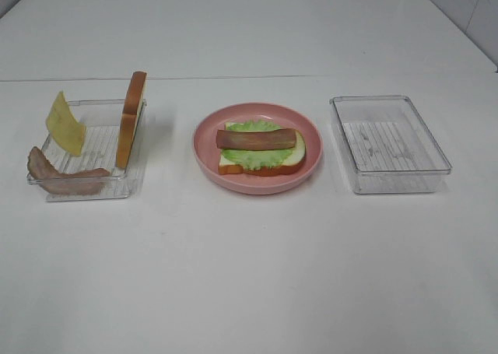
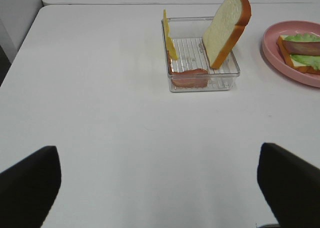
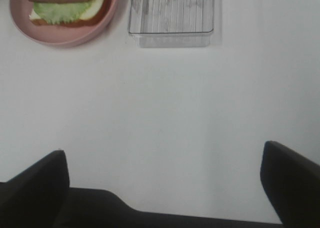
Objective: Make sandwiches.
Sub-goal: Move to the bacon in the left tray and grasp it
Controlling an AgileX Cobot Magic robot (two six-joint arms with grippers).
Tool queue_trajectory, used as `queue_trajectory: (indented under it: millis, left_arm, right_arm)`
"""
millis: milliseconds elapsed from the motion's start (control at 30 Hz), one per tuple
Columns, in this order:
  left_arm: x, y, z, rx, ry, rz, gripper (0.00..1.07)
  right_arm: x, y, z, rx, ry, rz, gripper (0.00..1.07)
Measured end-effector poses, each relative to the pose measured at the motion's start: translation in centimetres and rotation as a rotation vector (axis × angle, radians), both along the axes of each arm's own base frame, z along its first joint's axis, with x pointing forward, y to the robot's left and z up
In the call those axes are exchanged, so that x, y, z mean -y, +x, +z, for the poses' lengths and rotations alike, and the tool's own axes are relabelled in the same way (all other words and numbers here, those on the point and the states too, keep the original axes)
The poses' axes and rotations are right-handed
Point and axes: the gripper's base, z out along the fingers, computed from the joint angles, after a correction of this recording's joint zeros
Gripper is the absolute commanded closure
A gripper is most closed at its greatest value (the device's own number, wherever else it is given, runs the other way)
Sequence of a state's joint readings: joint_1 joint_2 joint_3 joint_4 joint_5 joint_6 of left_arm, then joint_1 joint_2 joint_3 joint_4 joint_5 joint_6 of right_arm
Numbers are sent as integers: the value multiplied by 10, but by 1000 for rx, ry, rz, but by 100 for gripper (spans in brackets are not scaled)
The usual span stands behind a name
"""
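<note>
Spreading across every view is the white table (image 1: 249, 276), and both arms hang back over its near edge. The left gripper (image 2: 157, 153) has its jaws wide apart with nothing between them. Same story for the right gripper (image 3: 164, 150), dark fingers spread over bare tabletop, holding nothing.

On the right of the high view sits a clear tray (image 1: 393, 181) with nothing in it. Well apart on the left is the other clear tray (image 1: 93, 105), holding the spare parts. Between the two sits the pink plate (image 1: 257, 184), and on it the sandwich stack (image 1: 257, 148): a bread slice (image 1: 264, 169) lying flat, a lettuce leaf (image 1: 261, 158) over it, and a bacon strip (image 1: 255, 139) laid across the top.

Over in the left tray, a second bread slice (image 1: 131, 120) stands on edge against the wall nearest the plate. A second bacon strip (image 1: 66, 179) curls along the near corner, and the cheese slice (image 1: 64, 124) leans tilted at the outer side.
</note>
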State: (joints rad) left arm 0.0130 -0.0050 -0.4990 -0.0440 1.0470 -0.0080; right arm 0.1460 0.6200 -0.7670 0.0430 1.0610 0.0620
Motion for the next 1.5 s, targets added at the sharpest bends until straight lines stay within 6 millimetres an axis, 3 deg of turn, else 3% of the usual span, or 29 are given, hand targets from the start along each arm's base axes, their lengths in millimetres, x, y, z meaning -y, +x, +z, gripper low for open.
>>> queue_trajectory:
  millis: [67,100,167,433,767,1500]
  left_arm:
    - [0,0,0,0,0,0,4]
    - [0,0,0,0,0,0,4]
    - [0,0,0,0,0,0,4]
    - [0,0,0,0,0,0,4]
    - [0,0,0,0,0,0,4]
    - [0,0,0,0,0,0,4]
  right_arm:
    - [4,-30,-3,104,15,0,9]
    - [4,-30,-3,104,15,0,9]
    - [8,-52,-11,183,27,0,9]
    - [12,-82,-46,296,18,25,9]
    - [12,-95,-55,372,6,72,9]
    - [11,-95,-55,374,1,65,9]
